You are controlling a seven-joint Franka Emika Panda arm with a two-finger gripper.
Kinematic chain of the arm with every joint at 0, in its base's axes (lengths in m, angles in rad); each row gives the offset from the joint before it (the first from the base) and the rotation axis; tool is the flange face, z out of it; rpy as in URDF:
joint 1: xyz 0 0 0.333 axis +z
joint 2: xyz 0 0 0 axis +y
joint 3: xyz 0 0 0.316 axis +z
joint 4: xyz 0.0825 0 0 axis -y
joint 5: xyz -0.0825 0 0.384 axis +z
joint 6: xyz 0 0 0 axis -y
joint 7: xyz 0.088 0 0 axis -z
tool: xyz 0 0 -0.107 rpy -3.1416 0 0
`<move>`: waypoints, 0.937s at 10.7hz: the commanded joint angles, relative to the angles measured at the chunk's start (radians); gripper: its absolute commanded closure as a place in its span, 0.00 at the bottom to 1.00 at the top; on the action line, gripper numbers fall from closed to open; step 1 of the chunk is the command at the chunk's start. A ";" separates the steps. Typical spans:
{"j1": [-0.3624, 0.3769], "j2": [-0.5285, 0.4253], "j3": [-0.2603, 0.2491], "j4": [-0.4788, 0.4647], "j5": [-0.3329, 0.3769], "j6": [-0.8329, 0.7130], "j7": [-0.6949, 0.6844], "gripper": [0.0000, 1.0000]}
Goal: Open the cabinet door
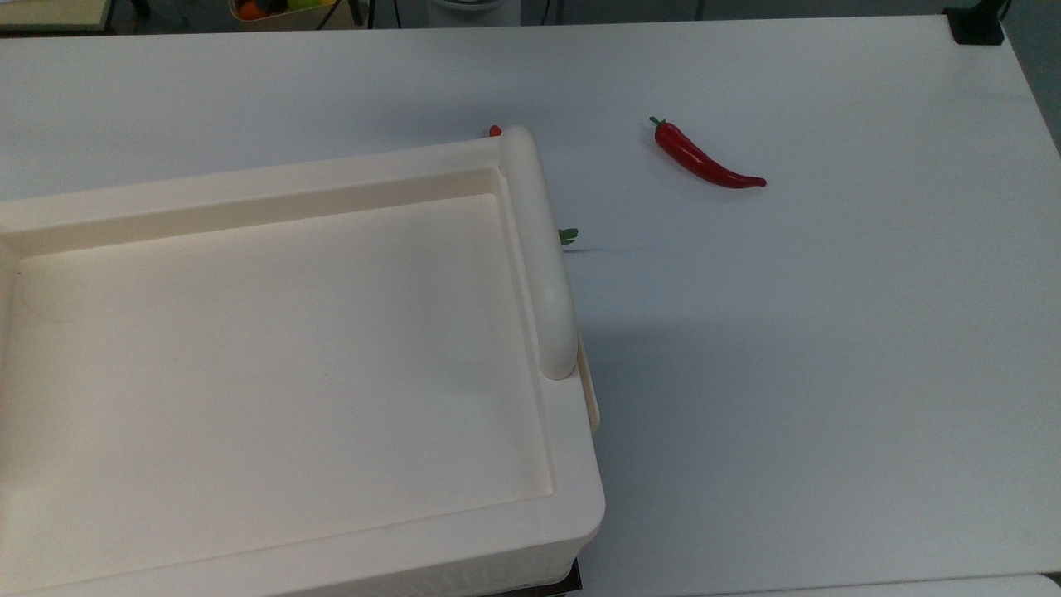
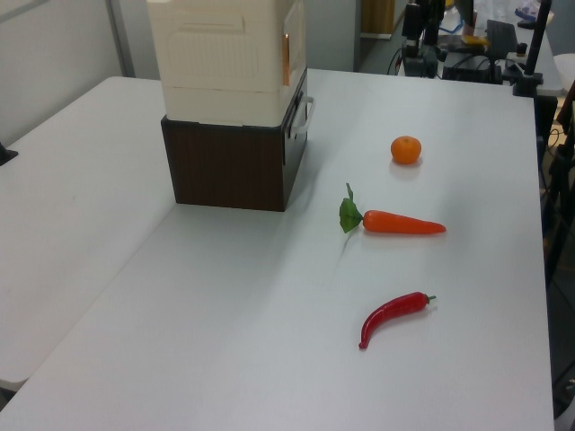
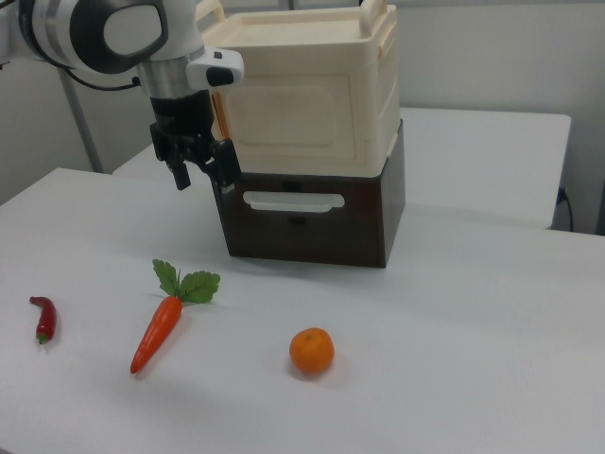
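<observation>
We see the door [image 3: 288,112] flush in the front of the cabinet [image 3: 312,90], which sits on a dark brown box [image 3: 312,222] on the white tabletop [image 3: 454,340]. At the right view's left, the arm hangs its tool [image 3: 200,170] pointing down beside the cabinet's front corner, released, grasping nothing. On the tabletop lie a carrot [image 3: 156,331], a chilli [image 3: 43,318] and an orange [image 3: 311,351]. Equipment stands behind in the left view.

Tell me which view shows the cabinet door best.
The right view: the cabinet door faces the camera, its recessed panel plain. The left view catches the door edge-on; the top view doesn't show it, hidden below the cabinet top.
</observation>
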 commanded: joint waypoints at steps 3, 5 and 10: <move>0.007 -0.014 0.001 -0.004 -0.013 -0.043 -0.047 0.00; 0.006 -0.014 0.001 -0.004 -0.012 -0.044 -0.060 0.00; 0.010 -0.008 0.003 -0.004 -0.004 -0.053 -0.058 0.00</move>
